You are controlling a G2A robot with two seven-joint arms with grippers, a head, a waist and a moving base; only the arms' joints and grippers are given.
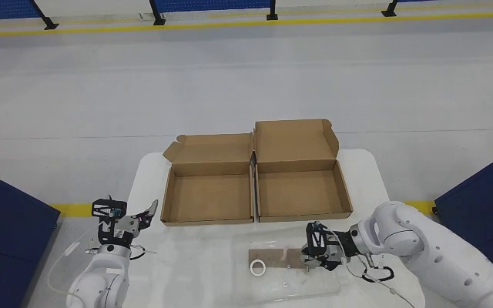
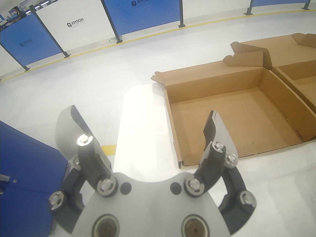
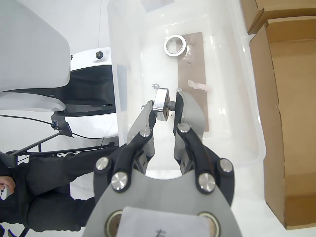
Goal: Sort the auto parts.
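Note:
My right gripper (image 3: 165,104) is shut on a small silver metal block with a bolt (image 3: 162,104), held above the clear plastic bin (image 3: 249,124) at the table's front. A silver ring (image 3: 174,45) lies inside that bin beside a brown cardboard strip (image 3: 195,57). From above, the right gripper (image 1: 315,250) hangs over the bin's right end and the ring (image 1: 258,268) sits toward its left. My left gripper (image 2: 145,129) stands open and holds nothing at the table's left edge (image 1: 132,217), near the left cardboard box (image 2: 246,114).
Two open, empty cardboard boxes stand side by side at the back of the white table, the left box (image 1: 206,196) and the right box (image 1: 302,192). Blue and white partition panels (image 2: 138,3) ring the floor beyond.

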